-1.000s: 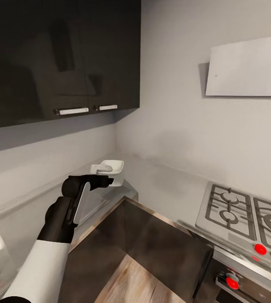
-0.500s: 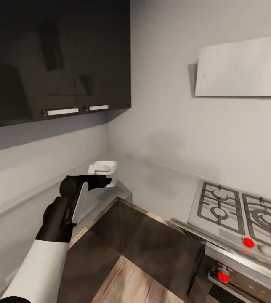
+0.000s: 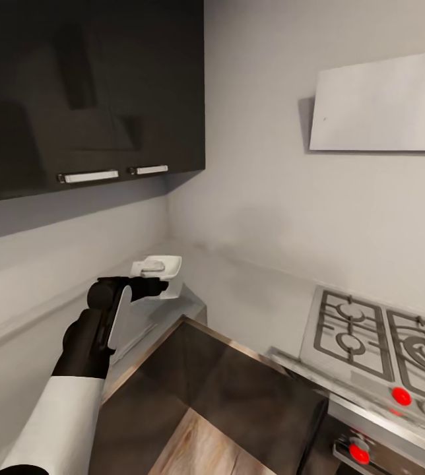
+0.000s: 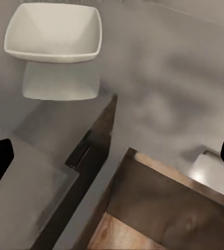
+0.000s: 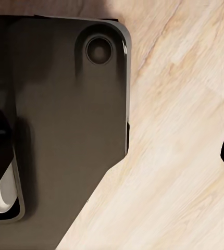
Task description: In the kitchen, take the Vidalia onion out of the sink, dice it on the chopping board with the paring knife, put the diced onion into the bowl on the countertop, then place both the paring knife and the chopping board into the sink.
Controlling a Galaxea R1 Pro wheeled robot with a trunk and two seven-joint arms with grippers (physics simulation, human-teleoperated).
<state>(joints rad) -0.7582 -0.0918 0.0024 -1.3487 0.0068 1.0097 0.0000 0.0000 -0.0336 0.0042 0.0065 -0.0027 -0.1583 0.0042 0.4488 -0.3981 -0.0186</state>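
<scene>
The white squarish bowl sits on the grey countertop in the corner of the kitchen. My left gripper is raised just in front of the bowl and a little below it in the head view, apart from it. In the left wrist view the bowl lies ahead over its own reflection, and the left gripper is open with nothing between its fingers. My right gripper is open over the wooden floor and my dark base. The onion, chopping board, paring knife and sink are out of view.
A gas stove with grates and red knobs stands at the right. Dark wall cabinets hang above the counter, and a white hood above the stove. A dark lower cabinet forms an inner corner beside the floor.
The camera has turned, so the whole picture slid left and the pinkish onion at the lower left edge left the view. My left arm keeps the same raised pose near the bowl.
</scene>
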